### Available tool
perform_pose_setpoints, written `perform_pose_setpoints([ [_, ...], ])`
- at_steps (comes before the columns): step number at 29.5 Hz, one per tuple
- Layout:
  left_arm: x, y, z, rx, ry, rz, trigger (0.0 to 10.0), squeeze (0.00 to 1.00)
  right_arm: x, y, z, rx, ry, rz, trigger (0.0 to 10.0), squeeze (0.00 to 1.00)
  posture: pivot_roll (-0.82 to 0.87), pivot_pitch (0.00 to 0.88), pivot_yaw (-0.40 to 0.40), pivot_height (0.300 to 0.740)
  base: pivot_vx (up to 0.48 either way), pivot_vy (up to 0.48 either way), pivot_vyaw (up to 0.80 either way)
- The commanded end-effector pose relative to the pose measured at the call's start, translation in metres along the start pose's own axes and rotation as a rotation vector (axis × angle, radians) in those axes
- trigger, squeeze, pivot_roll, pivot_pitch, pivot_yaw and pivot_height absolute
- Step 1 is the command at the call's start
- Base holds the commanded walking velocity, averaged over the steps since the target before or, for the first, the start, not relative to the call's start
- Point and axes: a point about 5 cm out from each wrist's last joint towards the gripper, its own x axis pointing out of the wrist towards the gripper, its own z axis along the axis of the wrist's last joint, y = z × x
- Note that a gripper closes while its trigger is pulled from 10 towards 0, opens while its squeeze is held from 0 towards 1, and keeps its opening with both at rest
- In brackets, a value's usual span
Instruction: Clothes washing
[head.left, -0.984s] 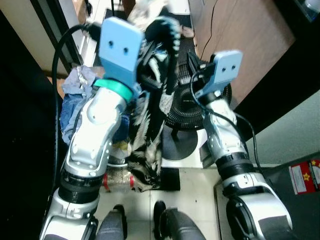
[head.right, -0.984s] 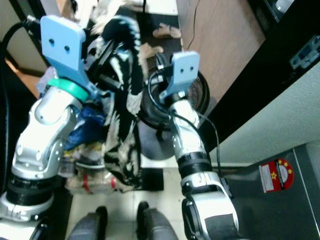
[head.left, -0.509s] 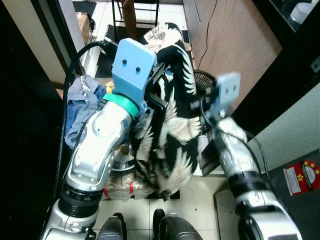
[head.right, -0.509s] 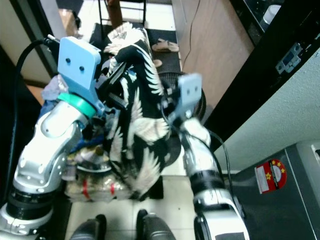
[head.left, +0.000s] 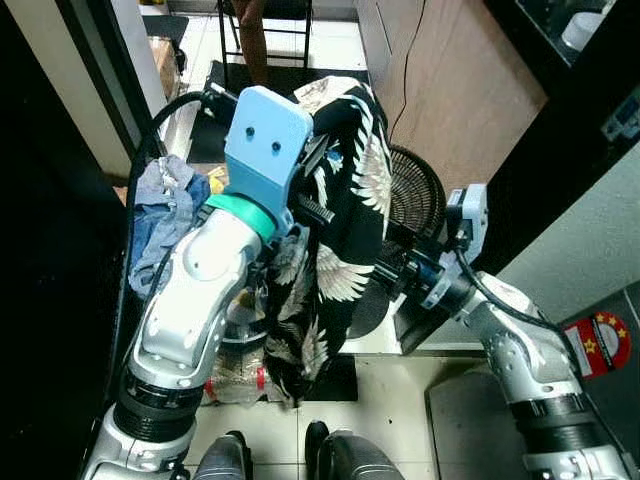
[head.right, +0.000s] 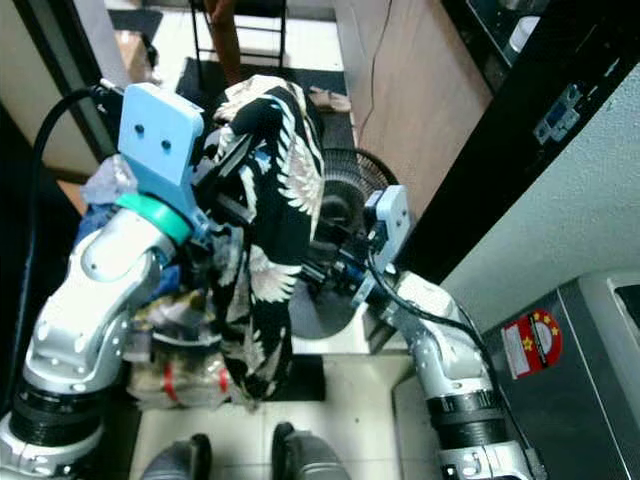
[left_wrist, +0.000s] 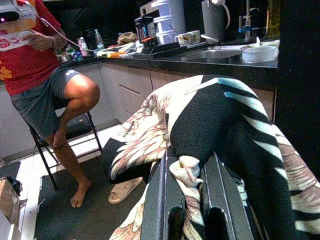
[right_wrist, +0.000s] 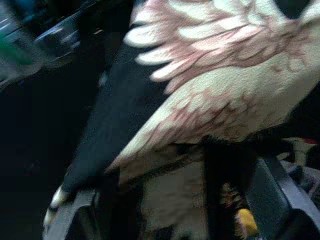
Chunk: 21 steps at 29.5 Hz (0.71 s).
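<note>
Both grippers engage the black bird-print shirt (head.left: 345, 215): left gripper (left_wrist: 187, 200) clamps a fold, raised; right gripper (right_wrist: 170, 200), fingers spread, reaches its hanging side.

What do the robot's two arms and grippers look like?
Both arms are silver with black joint rings. Each wrist carries a light blue plate; the left arm adds a teal ring and a thick black cable. The right arm has thinner black cables. Fingers are long and black.

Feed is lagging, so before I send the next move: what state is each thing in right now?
Patterned shirt: lifted, draped over the left gripper, hanging down.
Left gripper: raised, shut on the shirt.
Right gripper: reaching sideways against the hanging shirt; fingers unclear.
Floor fan: standing behind the shirt.
Clothes pile: heaped, untouched.
</note>
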Motion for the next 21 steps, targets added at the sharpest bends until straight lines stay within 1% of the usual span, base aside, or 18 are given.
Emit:
perform_pose_setpoints([
  [1, -0.002, -0.003, 0.003, -0.004, -0.011, -0.01, 10.0, 0.0, 0.005, -0.004, -0.006, 0.004, 0.024, 0.003, 10.0, 1.0, 0.06, 0.077, -0.007, 0.74, 0.0, 0.0, 0.0],
  [2, -0.002, -0.002, 0.003, -0.003, -0.01, -0.008, 10.0, 0.0, 0.01, -0.008, -0.009, 0.005, 0.028, -0.008, 10.0, 1.0, 0.06, 0.077, -0.007, 0.74, 0.0, 0.0, 0.0],
  [3, -0.002, -0.002, 0.003, -0.002, -0.008, -0.005, 10.0, 0.0, 0.023, -0.011, -0.011, -0.002, 0.03, -0.02, 10.0, 1.0, 0.07, 0.077, -0.007, 0.74, 0.0, 0.0, 0.0],
  [4, -0.002, -0.002, 0.003, -0.002, -0.008, -0.005, 10.0, 0.0, 0.023, -0.011, -0.011, -0.002, 0.03, -0.02, 10.0, 1.0, 0.07, 0.077, -0.007, 0.74, 0.0, 0.0, 0.0],
  [5, -0.002, -0.002, 0.003, -0.001, -0.007, -0.003, 10.0, 0.0, 0.031, -0.011, -0.011, -0.009, 0.031, -0.025, 10.0, 1.0, 0.07, 0.077, -0.007, 0.74, 0.0, 0.0, 0.0],
  [6, -0.001, -0.001, 0.003, 0.001, -0.006, -0.001, 10.0, 0.0, 0.042, -0.011, -0.011, -0.005, 0.027, -0.01, 10.0, 0.0, 0.08, 0.075, -0.008, 0.74, 0.0, 0.0, 0.0],
  [7, -0.001, -0.001, 0.003, 0.002, -0.005, 0.0, 10.0, 0.0, 0.052, -0.009, -0.011, -0.003, 0.028, 0.002, 10.0, 0.0, 0.08, 0.075, -0.008, 0.74, 0.0, 0.0, 0.0],
  [8, -0.001, -0.001, 0.003, 0.002, -0.005, 0.0, 10.0, 0.0, 0.052, -0.009, -0.011, -0.003, 0.028, 0.002, 10.0, 0.0, 0.08, 0.075, -0.008, 0.74, 0.0, 0.0, 0.0],
  [9, -0.001, -0.001, 0.003, 0.003, -0.004, 0.002, 10.0, 0.0, 0.06, -0.008, -0.011, 0.0, 0.028, 0.008, 10.0, 0.0, 0.08, 0.075, -0.009, 0.74, 0.0, 0.0, 0.0],
  [10, -0.001, -0.001, 0.003, 0.003, -0.004, 0.002, 10.0, 0.0, 0.06, -0.008, -0.011, 0.0, 0.028, 0.008, 10.0, 0.0, 0.08, 0.075, -0.009, 0.74, 0.0, 0.0, 0.0],
  [11, -0.001, -0.001, 0.004, 0.006, -0.004, 0.006, 10.0, 0.0, 0.077, -0.007, -0.01, -0.005, 0.026, 0.008, 10.0, 0.0, 0.09, 0.074, -0.013, 0.74, 0.0, 0.0, 0.0],
  [12, -0.001, -0.001, 0.004, 0.006, -0.004, 0.006, 10.0, 0.0, 0.077, -0.007, -0.01, -0.005, 0.026, 0.008, 10.0, 0.0, 0.09, 0.074, -0.013, 0.74, 0.0, 0.0, 0.0],
  [15, -0.001, 0.0, 0.004, 0.008, -0.001, 0.015, 10.0, 0.0, 0.101, -0.004, -0.007, -0.004, 0.024, 0.022, 10.0, 0.0, 0.09, 0.074, -0.017, 0.74, 0.0, 0.0, 0.0],
  [16, -0.001, 0.0, 0.004, 0.008, -0.001, 0.015, 10.0, 0.0, 0.101, -0.004, -0.007, -0.004, 0.024, 0.022, 10.0, 0.0, 0.09, 0.074, -0.017, 0.74, 0.0, 0.0, 0.0],
  [18, -0.002, 0.0, 0.003, 0.01, 0.002, 0.018, 10.0, 0.0, 0.114, -0.002, -0.005, -0.007, 0.016, 0.024, 10.0, 0.0, 0.1, 0.073, -0.02, 0.74, 0.0, 0.0, 0.0],
  [19, -0.002, 0.0, 0.003, 0.011, 0.003, 0.019, 10.0, 0.0, 0.119, -0.001, -0.004, -0.006, 0.008, 0.023, 10.0, 0.0, 0.1, 0.073, -0.02, 0.74, 0.0, 0.0, 0.0],
  [20, -0.002, 0.0, 0.003, 0.011, 0.003, 0.019, 10.0, 0.0, 0.119, -0.001, -0.004, -0.006, 0.008, 0.023, 10.0, 0.0, 0.1, 0.073, -0.02, 0.74, 0.0, 0.0, 0.0],
  [21, -0.002, -0.001, 0.003, 0.012, 0.004, 0.021, 10.0, 0.0, 0.126, 0.0, -0.001, 0.003, -0.01, 0.02, 10.0, 0.0, 0.11, 0.071, -0.023, 0.74, 0.0, 0.0, 0.0],
])
